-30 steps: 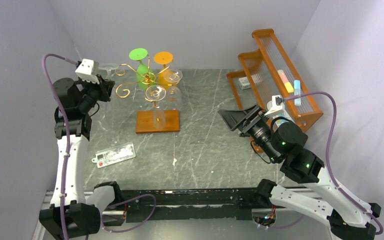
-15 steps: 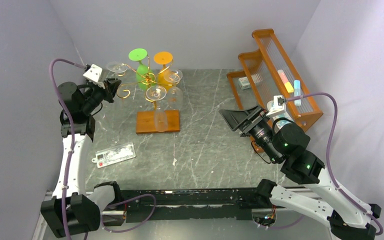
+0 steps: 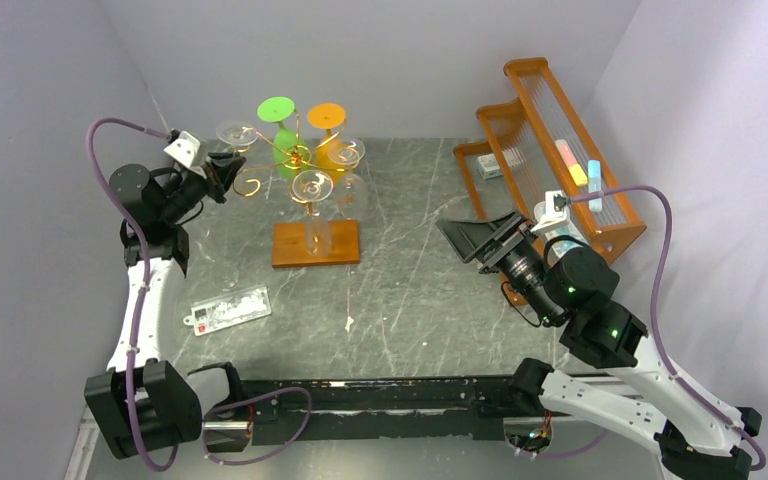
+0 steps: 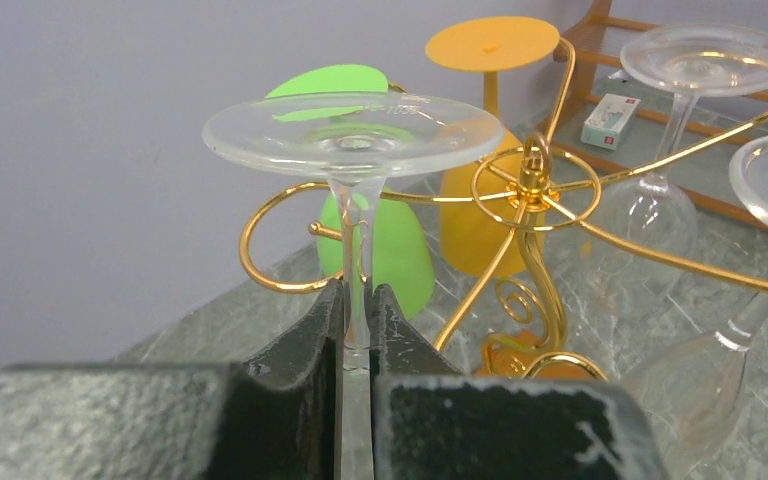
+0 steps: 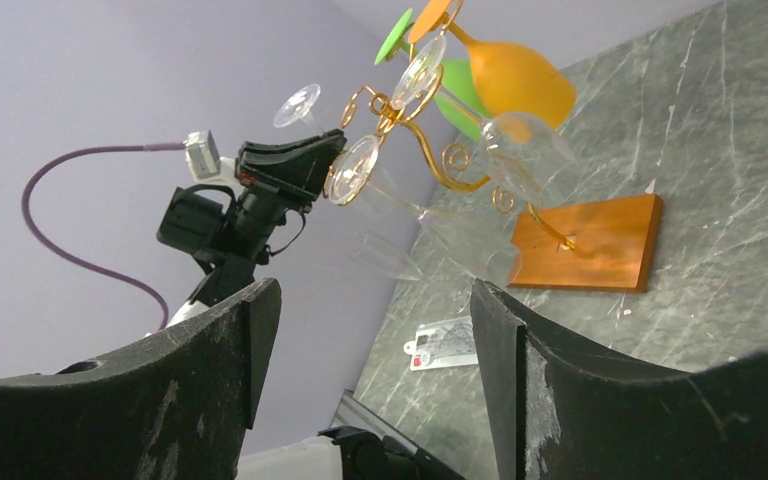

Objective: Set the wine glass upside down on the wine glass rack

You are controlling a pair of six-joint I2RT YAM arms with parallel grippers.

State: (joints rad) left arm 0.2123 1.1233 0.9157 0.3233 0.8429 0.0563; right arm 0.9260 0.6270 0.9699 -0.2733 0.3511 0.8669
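The clear wine glass (image 4: pixel 352 133) is upside down, foot uppermost; its bowl is hidden below the fingers. My left gripper (image 4: pixel 358 310) is shut on its stem, at the left side of the gold wire rack (image 4: pixel 532 180). The stem stands just in front of the rack's left curled arm (image 4: pixel 260 262); I cannot tell whether they touch. In the top view the left gripper (image 3: pixel 222 172) holds the glass (image 3: pixel 235 133) beside the rack (image 3: pixel 295 160) on its wooden base (image 3: pixel 315 243). My right gripper (image 3: pixel 470 240) is open and empty, well right of the rack, and also shows in its own view (image 5: pixel 370 330).
A green glass (image 3: pixel 282 125), an orange glass (image 3: pixel 328 125) and two clear glasses (image 3: pixel 311 187) hang on the rack. An orange slatted shelf (image 3: pixel 550 150) stands at the right. A flat plastic packet (image 3: pixel 226 308) lies on the table near the left arm.
My left gripper has swung right toward the rack, carrying the glass up to the left curled arm. The right arm has not moved.
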